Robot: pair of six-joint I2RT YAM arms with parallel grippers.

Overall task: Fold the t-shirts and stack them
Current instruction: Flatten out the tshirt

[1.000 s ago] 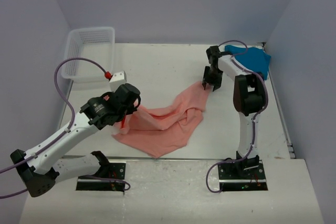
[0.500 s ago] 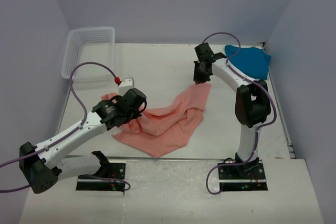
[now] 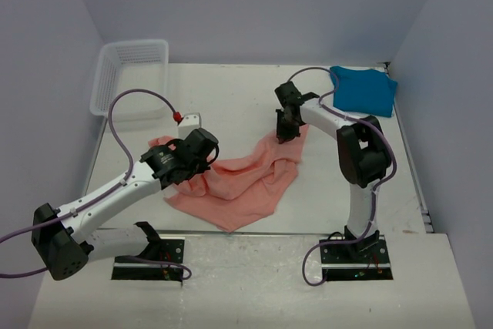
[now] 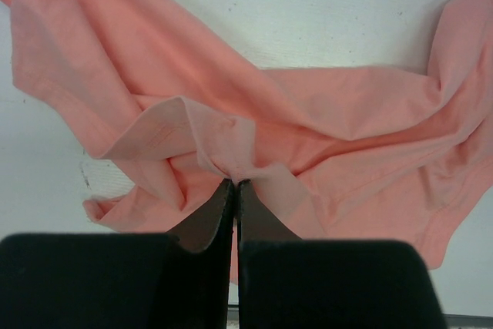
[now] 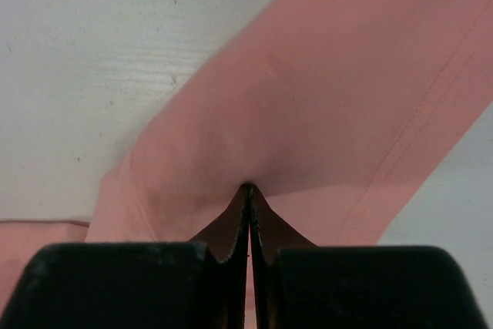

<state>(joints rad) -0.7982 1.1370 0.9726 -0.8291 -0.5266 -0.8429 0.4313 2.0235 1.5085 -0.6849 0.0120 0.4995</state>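
My left gripper (image 4: pixel 233 184) is pinched shut on a bunched fold of the salmon-pink t-shirt (image 3: pixel 246 186), and my right gripper (image 5: pixel 247 189) is shut over it, inward of its far corner. Open table (image 3: pixel 231 98) lies beyond both. Only the top view shows the teal-blue t-shirt (image 3: pixel 363 90) right of my right gripper, and the mesh basket (image 3: pixel 131 75) past my left. I can't really make out its inside.

salmon tee (image 3: pixel 246 186): plain salmon-pink
teal tee (image 3: pixel 363 90): solid teal-blue
basket (image 3: pixel 108 75): wht mesh
table (image 3: pixel 231 98): off-wht
arms (image 3: pixel 108 193): wht w/ blk joints
walls (image 3: pixel 254 5): pale lilac-grey
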